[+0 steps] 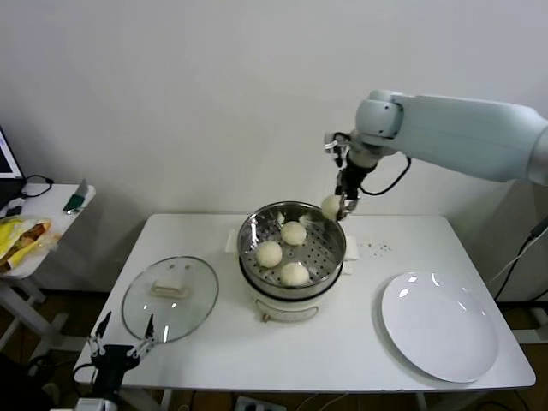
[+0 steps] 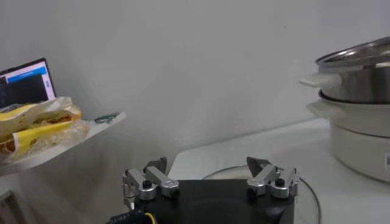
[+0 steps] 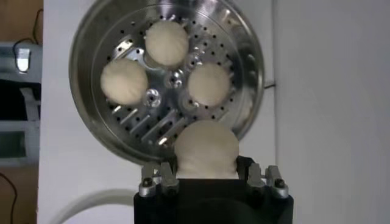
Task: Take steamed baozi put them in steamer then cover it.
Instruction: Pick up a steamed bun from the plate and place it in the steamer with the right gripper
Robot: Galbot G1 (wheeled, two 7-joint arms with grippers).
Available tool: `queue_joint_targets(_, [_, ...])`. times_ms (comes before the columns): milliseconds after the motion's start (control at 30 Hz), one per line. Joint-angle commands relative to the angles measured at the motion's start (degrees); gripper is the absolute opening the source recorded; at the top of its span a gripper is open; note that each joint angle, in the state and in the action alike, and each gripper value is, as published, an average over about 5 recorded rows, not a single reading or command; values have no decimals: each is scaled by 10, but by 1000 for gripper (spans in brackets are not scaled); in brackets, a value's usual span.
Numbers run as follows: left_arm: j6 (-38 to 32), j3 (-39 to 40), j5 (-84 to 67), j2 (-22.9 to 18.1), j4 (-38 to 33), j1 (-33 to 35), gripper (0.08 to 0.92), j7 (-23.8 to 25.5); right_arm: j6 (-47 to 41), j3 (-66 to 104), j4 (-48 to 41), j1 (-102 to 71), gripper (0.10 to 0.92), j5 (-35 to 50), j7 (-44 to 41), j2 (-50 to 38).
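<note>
A white desk [image 1: 360, 342] carries a steamer [image 1: 291, 248] near its middle, with three baozi [image 1: 294, 233] lying on the perforated floor. The right claw [image 1: 341, 204] hangs over the steamer's far rim, clamped on a fourth baozi [image 1: 331, 205] — the right wrist view shows that bun [image 3: 206, 149] pinched between its fingers above the basket. The glass cover [image 1: 169, 297] lies flat near the desk's left edge, a white plate [image 1: 439, 325] sits toward the near right corner, and the left claw [image 1: 120, 338] hovers at the near left edge, fingers apart — holding nothing.
</note>
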Motion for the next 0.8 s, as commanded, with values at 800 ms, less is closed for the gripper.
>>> queue_joint_targets(800, [4, -2, -14, 12, 26, -18, 823, 4, -3, -19, -55, -110, 685, -55, 15, 73])
